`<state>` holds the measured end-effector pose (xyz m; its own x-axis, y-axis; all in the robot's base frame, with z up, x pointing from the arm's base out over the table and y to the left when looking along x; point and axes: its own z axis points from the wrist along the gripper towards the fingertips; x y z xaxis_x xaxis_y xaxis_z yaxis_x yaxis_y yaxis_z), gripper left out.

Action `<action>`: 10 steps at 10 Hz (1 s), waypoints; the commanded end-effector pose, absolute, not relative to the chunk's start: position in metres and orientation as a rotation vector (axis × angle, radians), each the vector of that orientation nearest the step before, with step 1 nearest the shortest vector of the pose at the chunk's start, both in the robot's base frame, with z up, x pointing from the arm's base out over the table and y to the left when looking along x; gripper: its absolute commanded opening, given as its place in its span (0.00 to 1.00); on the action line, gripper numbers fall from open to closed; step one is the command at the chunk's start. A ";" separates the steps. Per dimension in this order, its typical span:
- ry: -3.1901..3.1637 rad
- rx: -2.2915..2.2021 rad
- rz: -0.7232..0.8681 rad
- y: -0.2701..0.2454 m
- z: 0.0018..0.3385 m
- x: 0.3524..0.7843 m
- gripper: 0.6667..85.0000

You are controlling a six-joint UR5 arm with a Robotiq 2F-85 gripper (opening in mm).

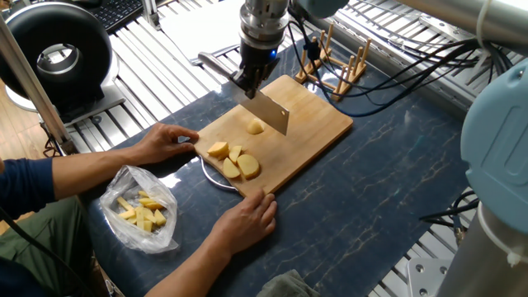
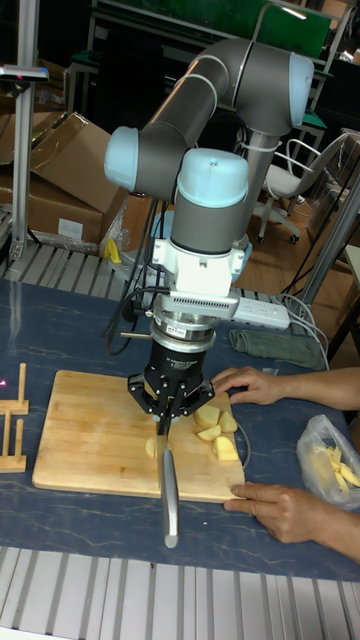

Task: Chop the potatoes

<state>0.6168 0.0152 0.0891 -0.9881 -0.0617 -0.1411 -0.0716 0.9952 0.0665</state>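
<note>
Dark marbled table (image 1: 388, 190), wooden cutting board (image 1: 318, 124) on it | gripper (image 1: 250, 80) clamps the cleaver (image 1: 271, 112), blade poised above a lone potato piece (image 1: 256, 127) | remaining potatoes (image 1: 233, 160) clustered near the board's left end | person's hands (image 1: 165, 142) pin that end, likely steadying it against the chop | bag of cut pieces (image 1: 142, 211) far left.

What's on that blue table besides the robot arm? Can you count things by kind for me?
Potato pieces on the board: 5
Wooden cutting board: 1
Knife: 1
Plastic bag of yellow pieces: 1
Wooden rack: 1
Hands holding the board: 2
Total: 11
</note>
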 end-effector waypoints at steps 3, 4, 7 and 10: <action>2.990 -0.080 0.130 0.020 0.085 0.617 0.00; 2.990 -0.078 0.133 0.021 0.085 0.616 0.00; 2.990 -0.073 0.133 0.022 0.084 0.616 0.00; 2.989 -0.071 0.131 0.021 0.083 0.617 0.00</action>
<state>0.6155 0.0198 0.0825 -0.9880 -0.0506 -0.1462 -0.0617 0.9955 0.0724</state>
